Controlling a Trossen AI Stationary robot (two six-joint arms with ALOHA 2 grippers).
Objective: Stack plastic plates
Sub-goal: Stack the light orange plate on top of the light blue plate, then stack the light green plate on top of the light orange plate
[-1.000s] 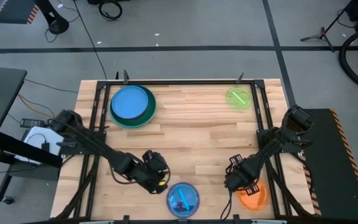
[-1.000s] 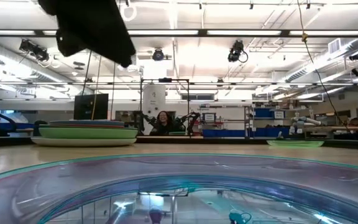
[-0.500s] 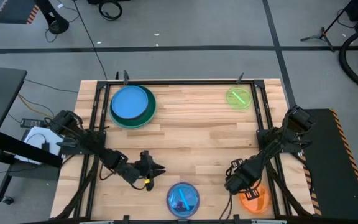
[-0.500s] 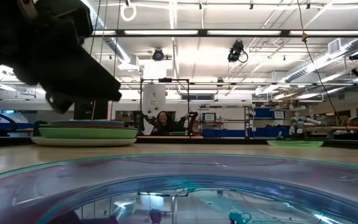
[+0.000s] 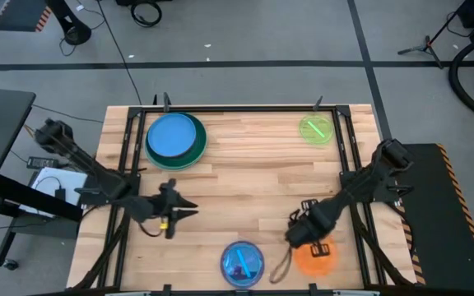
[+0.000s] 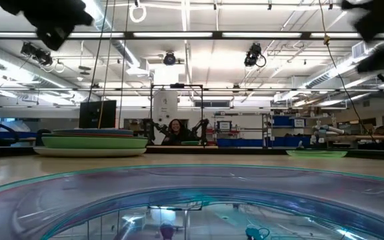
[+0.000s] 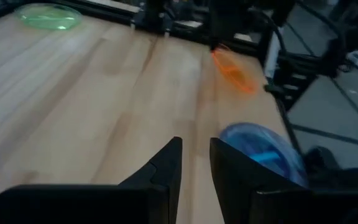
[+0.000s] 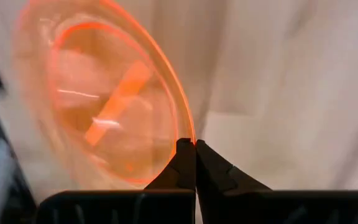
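High view: I see stack built far left; right gripper pinching orange plate rim; left gripper slightly parted, empty. Blue plate, green plate left.

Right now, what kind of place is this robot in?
Probably a big robotics lab or workshop. Long ceiling lights run overhead, shelves with blue bins stand at the back, and two robot arms work at a wooden table with plastic plates on it.

bright overhead striplights | soft shadows | orange plate motion-blurred
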